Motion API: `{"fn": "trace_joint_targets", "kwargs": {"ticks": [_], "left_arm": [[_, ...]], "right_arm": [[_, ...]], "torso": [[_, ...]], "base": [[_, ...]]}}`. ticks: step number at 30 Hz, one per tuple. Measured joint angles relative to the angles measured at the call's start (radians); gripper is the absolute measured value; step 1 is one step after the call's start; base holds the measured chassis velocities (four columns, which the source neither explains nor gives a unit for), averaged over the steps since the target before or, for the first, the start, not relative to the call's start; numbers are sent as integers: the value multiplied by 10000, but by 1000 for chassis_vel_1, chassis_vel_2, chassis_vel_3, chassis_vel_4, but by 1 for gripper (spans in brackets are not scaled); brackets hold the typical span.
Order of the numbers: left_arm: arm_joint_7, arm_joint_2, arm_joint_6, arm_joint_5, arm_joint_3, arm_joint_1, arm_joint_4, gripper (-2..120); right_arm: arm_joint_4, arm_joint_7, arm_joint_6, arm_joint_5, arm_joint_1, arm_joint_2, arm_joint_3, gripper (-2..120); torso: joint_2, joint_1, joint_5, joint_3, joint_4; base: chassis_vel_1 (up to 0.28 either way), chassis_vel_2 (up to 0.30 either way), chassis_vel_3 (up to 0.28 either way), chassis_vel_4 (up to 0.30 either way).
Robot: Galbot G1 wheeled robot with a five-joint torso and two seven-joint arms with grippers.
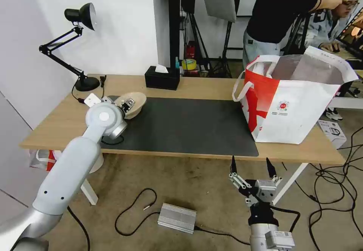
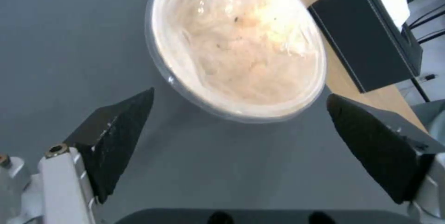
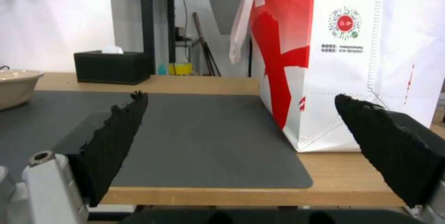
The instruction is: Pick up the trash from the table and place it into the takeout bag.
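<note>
The left gripper [image 2: 239, 113] hangs spread above the beige bowl [image 2: 236, 43], which sits at the mat's [image 1: 189, 126] left end. The right gripper [image 1: 251, 167] waits spread in front of the bench [image 1: 56, 126] edge, near the bag [image 1: 298, 111] standing at the bench's right end.

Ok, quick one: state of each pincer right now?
Left pincer: open, holding nothing, poised over the beige bowl on the mat.
Right pincer: open, empty, in front of the table's front edge.
</note>
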Motion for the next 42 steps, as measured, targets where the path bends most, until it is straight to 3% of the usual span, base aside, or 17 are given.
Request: {"fn": "trace_joint_targets", "kwargs": {"ticks": [27,42], "left_arm": [[59,-434,-18,202,84,-531,975,100],[39,-342,-32,203,-29,-375,671,100]], "right_arm": [[0,0,0,0,0,0,-1,100],[0,0,0,0,0,0,0,100]], "torso": [[0,0,0,0,0],[0,0,0,-1,0]], "base": [[0,0,0,0],[0,0,0,0]]}}
